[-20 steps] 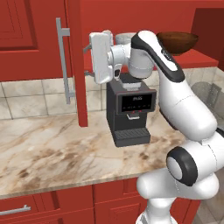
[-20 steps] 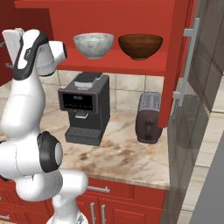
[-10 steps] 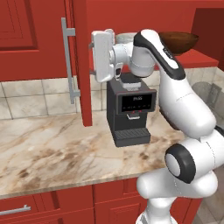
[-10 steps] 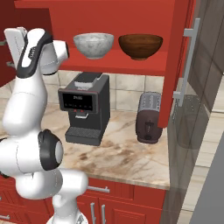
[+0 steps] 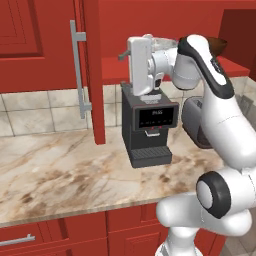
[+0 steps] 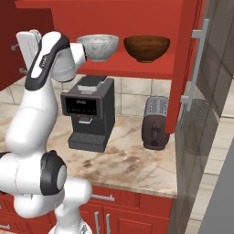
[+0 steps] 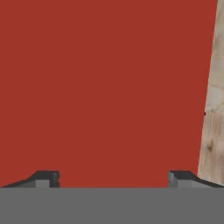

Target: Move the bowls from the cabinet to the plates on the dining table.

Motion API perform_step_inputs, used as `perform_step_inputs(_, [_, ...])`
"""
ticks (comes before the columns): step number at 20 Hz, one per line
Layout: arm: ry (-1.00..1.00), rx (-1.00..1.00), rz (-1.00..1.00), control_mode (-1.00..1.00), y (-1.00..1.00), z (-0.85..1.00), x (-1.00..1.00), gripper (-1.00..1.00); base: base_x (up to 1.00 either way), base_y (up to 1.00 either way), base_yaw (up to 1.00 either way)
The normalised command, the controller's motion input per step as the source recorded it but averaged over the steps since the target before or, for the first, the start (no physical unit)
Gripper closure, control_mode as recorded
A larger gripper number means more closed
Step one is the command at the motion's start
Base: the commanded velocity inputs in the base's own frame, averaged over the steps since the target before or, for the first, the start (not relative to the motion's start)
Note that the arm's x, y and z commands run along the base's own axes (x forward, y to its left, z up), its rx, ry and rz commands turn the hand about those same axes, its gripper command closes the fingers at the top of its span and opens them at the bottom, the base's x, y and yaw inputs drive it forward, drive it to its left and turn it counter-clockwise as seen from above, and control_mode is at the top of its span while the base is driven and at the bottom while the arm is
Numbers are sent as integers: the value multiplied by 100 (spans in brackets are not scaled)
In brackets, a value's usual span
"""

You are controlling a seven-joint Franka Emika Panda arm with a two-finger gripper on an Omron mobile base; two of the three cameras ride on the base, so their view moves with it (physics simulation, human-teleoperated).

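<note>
Fingers spread wide and empty, turned away from the bowls

The grey-white marbled round bowl point(image 6: 98, 46) is seen on the red cabinet shelf point(image 6: 137, 64), the glossy brown bowl point(image 6: 146, 47) beside it; the fingers point(image 7: 47, 177) are faced toward the red door point(image 5: 92, 70), opposite the shelf

The cabinet point(image 6: 183, 68) is red; one bowl point(image 6: 98, 46) is grey-white marbled; the other bowl point(image 6: 146, 48) is glossy brown. The coffee machine point(image 5: 149, 122) is black.
</note>
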Motion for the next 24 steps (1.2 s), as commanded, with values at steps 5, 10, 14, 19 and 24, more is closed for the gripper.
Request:
perform_step_inputs(5, [0, -10, -2, -100, -61, 0, -18, -100, 0, 0, 0])
perform_step_inputs(10, [2, -16, -1, -100, -39, 0, -9, -100, 0, 0, 0])
perform_step_inputs(14, [0, -14, -7, -100, -32, 5, -64, -100, 0, 0, 0])
perform_step_inputs(19, [0, -16, -4, -100, -26, 5, -40, -100, 0, 0, 0])
perform_step_inputs(24, [0, -27, -6, -100, -34, 0, -27, -100, 0, 0, 0])
